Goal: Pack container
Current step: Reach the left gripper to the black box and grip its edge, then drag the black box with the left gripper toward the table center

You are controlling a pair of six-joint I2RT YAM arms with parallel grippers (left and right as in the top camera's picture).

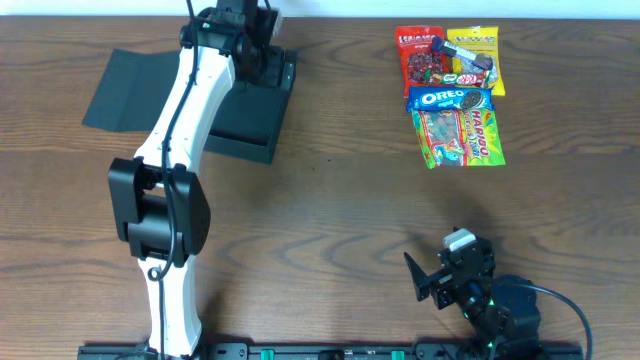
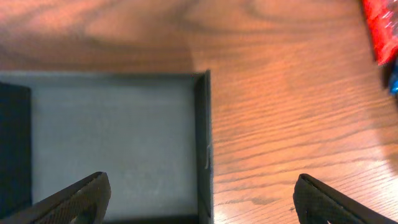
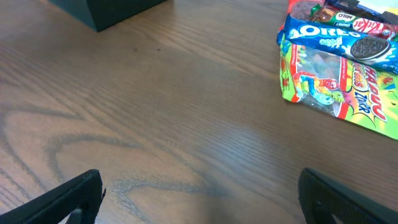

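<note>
the matte dark teal-black square cardboard box sits open on the far left of the brown wooden bench, its flap lid laid flat to its left. the left fingers hang spread wide over the box's right wall, one above its floor, the other above the bench, holding nothing. the right fingers stand wide, holding nothing, near the front edge, well apart from the blue oreo packet and the green-yellow gummy bag
</note>
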